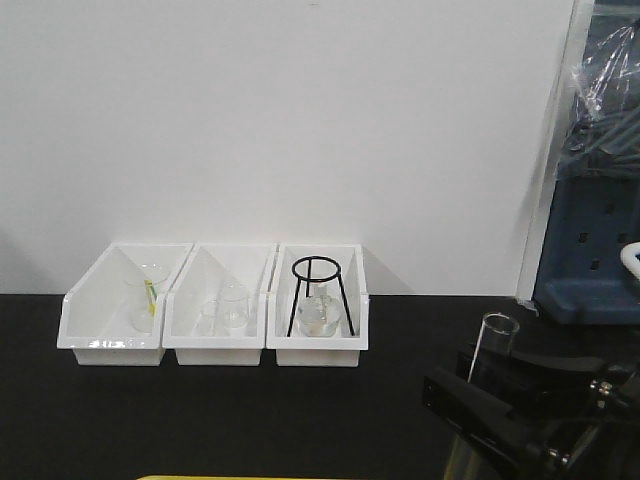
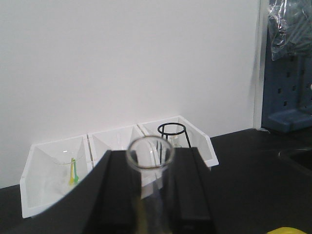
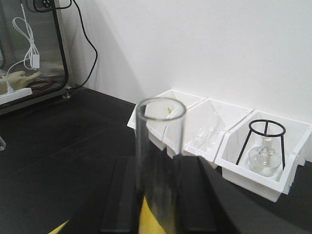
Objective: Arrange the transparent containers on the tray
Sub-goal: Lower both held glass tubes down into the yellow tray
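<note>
Each gripper holds one transparent container, a slim clear test tube, upright. In the left wrist view a tube point(image 2: 150, 161) stands between the black fingers of my left gripper point(image 2: 151, 195), which is shut on it. In the right wrist view my right gripper point(image 3: 158, 195) is shut on a second tube point(image 3: 160, 146). The front view shows that tube point(image 1: 493, 345) rising from the right gripper point(image 1: 475, 385) at the lower right. My left gripper is outside the front view. Only slivers of a yellow surface point(image 3: 146, 222) show below; I cannot tell if it is the tray.
Three white bins stand in a row against the back wall. The left bin point(image 1: 100, 345) holds a beaker with a green-yellow stick, the middle bin point(image 1: 215, 350) small glass beakers, the right bin point(image 1: 315, 352) a black wire tripod over a glass flask. Blue equipment point(image 1: 590, 260) stands at far right.
</note>
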{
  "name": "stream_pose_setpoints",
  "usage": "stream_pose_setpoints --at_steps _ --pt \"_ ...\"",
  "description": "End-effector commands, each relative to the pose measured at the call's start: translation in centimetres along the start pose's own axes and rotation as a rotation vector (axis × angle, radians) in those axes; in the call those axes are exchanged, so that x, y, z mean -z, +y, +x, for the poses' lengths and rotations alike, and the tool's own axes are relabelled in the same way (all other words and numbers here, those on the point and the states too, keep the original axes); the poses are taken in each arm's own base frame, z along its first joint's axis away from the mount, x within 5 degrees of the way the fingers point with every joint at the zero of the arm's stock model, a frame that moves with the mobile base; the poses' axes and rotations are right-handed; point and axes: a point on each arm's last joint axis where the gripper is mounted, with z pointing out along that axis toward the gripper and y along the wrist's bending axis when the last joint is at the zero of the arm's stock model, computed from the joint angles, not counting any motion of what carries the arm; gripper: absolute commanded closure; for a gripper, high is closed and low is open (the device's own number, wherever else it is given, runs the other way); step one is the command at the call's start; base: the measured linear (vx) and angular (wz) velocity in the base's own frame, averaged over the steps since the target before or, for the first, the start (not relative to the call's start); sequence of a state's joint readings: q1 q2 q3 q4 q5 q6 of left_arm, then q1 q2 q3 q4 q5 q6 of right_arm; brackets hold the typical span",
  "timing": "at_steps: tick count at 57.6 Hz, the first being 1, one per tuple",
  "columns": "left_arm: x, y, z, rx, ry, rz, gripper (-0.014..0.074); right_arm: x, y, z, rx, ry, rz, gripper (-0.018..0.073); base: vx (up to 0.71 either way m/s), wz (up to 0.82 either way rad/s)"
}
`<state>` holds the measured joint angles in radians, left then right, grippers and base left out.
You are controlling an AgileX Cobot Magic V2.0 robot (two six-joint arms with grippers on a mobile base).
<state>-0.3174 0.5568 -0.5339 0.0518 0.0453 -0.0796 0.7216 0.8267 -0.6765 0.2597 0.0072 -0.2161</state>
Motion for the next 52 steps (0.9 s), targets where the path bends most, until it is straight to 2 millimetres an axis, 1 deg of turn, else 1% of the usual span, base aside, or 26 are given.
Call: stream_pose_setpoints --at_steps 1,39,46,52 --pt "0.1 -0.2 -1.7 0.013 -0.113 0.014 0.0548 0.3 -0.2 -1.9 0.009 -0.117 0.020 0.0358 0.00 0.00" --pt "0.0 -0.2 -1.8 0.014 -0.120 0.015 0.0548 0.3 -0.2 -1.9 0.009 -0.117 0.020 0.0358 0.00 0.00" --pt "-0.9 -0.2 -1.1 0.014 -0.062 0.013 0.0548 -0.3 -0.2 -1.5 -0.052 -0.095 0.021 0.0358 0.00 0.00" --pt "-2.3 -0.2 -0.1 0.017 0.020 0.013 0.0546 -1.7 -0.3 -0.5 -0.133 -0.038 0.030 0.0358 0.00 0.00"
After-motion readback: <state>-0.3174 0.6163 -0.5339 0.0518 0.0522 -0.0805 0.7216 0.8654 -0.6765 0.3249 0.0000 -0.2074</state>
